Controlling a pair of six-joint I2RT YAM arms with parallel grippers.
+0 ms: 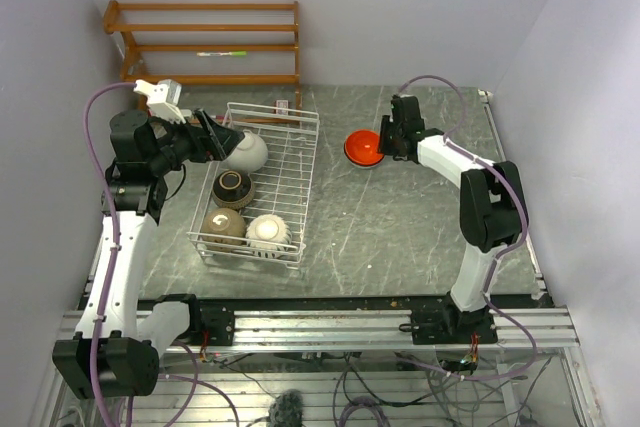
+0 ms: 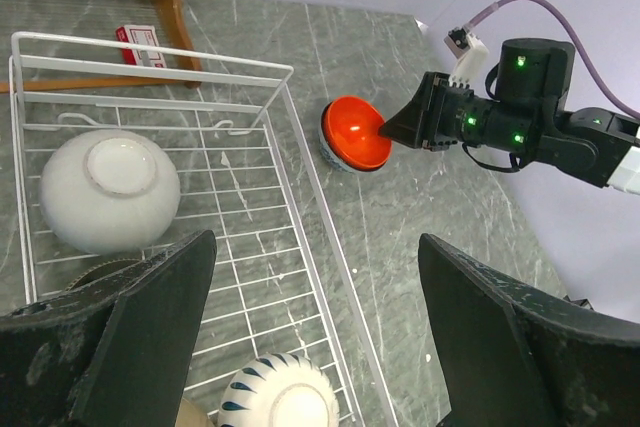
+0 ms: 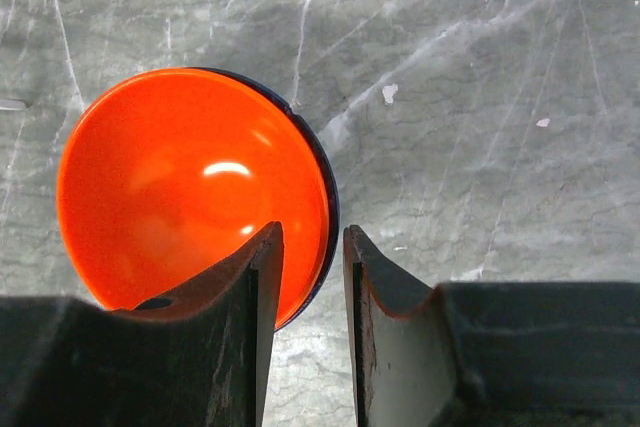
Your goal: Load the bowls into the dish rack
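Note:
The white wire dish rack point(image 1: 303, 179) holds several bowls upside down: a cream-white one point(image 1: 246, 151), a black-brown one point(image 1: 232, 187), a tan one point(image 1: 222, 224) and a white one with blue pattern point(image 1: 268, 232). My left gripper point(image 1: 215, 137) is open and empty above the rack's left rim; the cream bowl point(image 2: 108, 189) and blue-patterned bowl point(image 2: 278, 397) lie below it. My right gripper point(image 3: 308, 247) is closing on the rim of the orange-red bowl point(image 3: 180, 187), one finger inside and one outside. That bowl point(image 1: 362, 147) sits tilted right of the rack point(image 2: 352, 132).
A brown wooden slatted shelf point(image 1: 205, 42) stands against the back wall behind the rack. A small red and white box point(image 2: 140, 44) lies by the shelf's foot. Walls close in at the left, back and right. The right arm point(image 1: 470, 177) reaches across the table's right side.

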